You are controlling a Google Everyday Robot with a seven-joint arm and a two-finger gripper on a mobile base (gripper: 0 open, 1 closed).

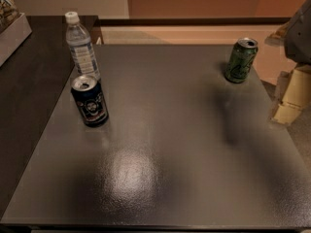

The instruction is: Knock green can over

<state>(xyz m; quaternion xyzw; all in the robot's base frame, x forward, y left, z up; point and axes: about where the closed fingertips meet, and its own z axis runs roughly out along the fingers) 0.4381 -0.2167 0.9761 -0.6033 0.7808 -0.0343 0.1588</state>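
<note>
The green can (pixel 240 59) stands upright near the far right corner of the dark grey table (pixel 170 144); it has pale scribbled markings and a silver top with a pull-tab. My gripper (pixel 291 98) shows at the right edge of the view as a grey body with cream-coloured parts. It hangs just beyond the table's right edge, to the right of the can and nearer the camera, apart from the can. It holds nothing that I can see.
A dark blue can (pixel 89 101) with a round emblem stands upright at the left of the table. A clear white-capped water bottle (pixel 81 45) stands just behind it. A black counter (pixel 29 81) adjoins the table's left side.
</note>
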